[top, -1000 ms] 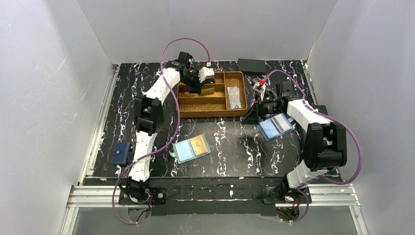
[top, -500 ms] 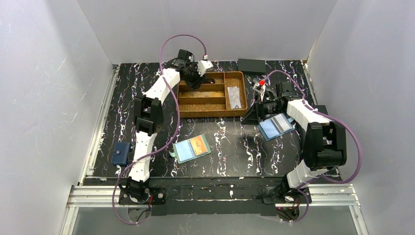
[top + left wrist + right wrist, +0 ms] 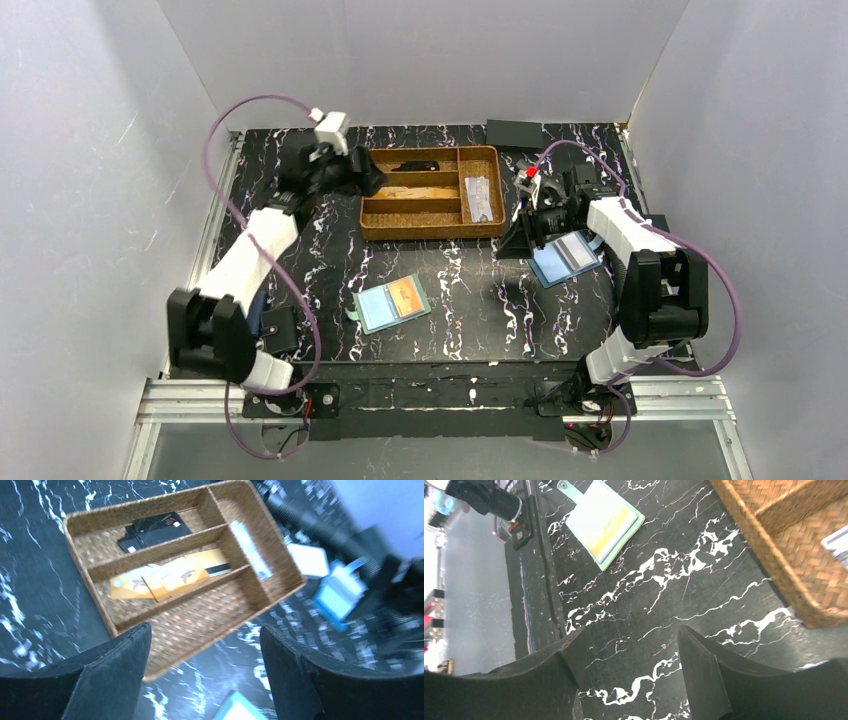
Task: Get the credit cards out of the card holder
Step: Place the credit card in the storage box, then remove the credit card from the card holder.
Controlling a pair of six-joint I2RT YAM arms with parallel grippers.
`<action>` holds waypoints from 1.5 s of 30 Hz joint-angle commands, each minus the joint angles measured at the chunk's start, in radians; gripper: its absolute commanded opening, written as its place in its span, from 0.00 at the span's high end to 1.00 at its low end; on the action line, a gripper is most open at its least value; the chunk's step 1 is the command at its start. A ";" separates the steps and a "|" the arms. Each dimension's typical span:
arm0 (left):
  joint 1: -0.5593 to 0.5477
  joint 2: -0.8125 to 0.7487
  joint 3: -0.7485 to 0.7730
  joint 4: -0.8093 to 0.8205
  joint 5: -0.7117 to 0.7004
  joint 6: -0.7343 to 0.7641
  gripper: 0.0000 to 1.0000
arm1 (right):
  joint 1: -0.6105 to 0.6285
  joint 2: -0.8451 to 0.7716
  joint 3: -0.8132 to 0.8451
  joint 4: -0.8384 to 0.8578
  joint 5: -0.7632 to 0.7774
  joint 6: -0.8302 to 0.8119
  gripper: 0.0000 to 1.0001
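On the tabletop (image 3: 470, 312), the card holder (image 3: 376, 309) keeps a thin, slick, stiff orange card (image 3: 405, 292), probably best pinched at its pocket-mouth edge; left gripper (image 3: 202, 635) and right gripper (image 3: 626, 640) gape empty.

We get bright, even light from above in the top view; the white walls (image 3: 100, 150) look slightly washed out, and shadows on the dark table (image 3: 470, 300) stay soft. Our left wrist picture is motion-blurred, worst at right. The right wrist picture is sharp but blown out at far left.
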 commanded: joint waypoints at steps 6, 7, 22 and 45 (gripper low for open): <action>0.060 -0.275 -0.415 0.117 0.293 -0.639 0.23 | 0.164 0.011 0.212 -0.199 0.197 -0.039 0.31; 0.057 -0.302 -0.453 0.121 0.293 -0.663 0.24 | 0.192 0.006 0.215 -0.171 0.235 0.005 0.32; -0.020 -0.644 -0.830 0.145 0.155 -0.855 0.23 | 0.520 0.082 0.239 0.093 0.480 0.445 0.40; -0.179 -0.573 -1.008 0.369 -0.011 -0.952 0.30 | 0.568 0.243 0.114 0.451 0.311 0.844 0.68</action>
